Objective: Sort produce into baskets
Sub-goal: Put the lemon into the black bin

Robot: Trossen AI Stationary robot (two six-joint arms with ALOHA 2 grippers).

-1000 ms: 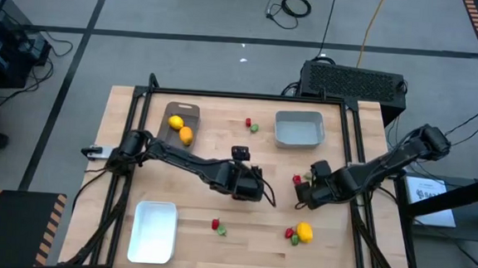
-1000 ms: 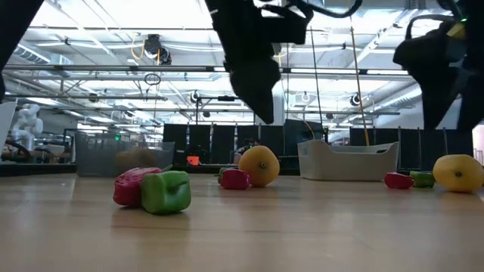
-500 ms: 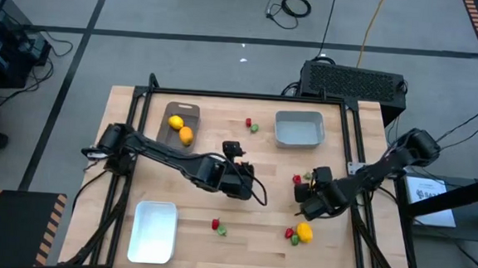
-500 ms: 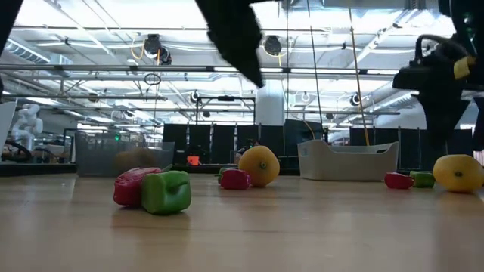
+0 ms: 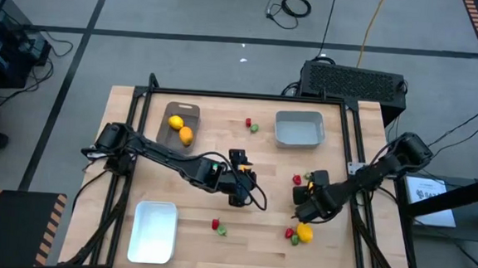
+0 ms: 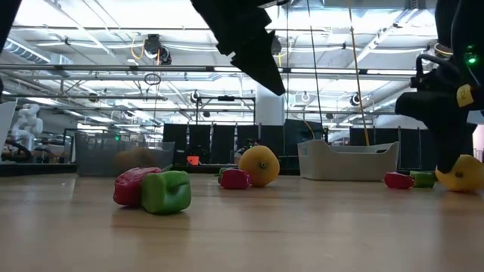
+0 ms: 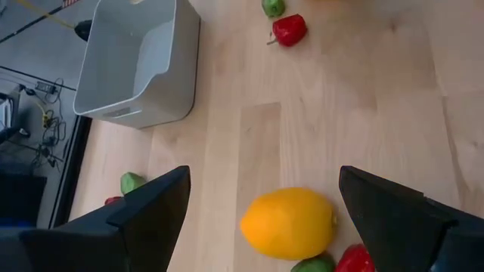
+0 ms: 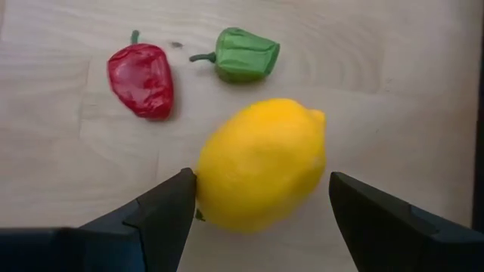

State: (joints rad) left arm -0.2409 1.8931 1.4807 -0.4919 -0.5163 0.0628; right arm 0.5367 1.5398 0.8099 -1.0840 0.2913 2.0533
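A yellow lemon lies on the table near the front right, with a red piece and a green piece beside it. My right gripper hangs open over it, pointing steeply down, one finger on either side. My left gripper is open at mid-table, raised above an orange fruit that rests on the wood. That fruit also shows in the low view but not in the high view. The brown-grey basket holds a lemon and an orange. My right gripper straddles the yellow lemon from above, and the lemon rests on the table. One finger stands right at the lemon's side; I cannot tell whether it touches. The other finger stands apart from it.
The grey-blue basket stands at the far right and the white basket at the near left. Loose red and green pieces lie at the far middle, right of centre and near the front.
My right gripper has sunk toward the yellow lemon, moved a little toward the table's near edge and rolled, so its open fingers now stand around the fruit. My left gripper has risen a little and tipped up toward level. No piece has moved.
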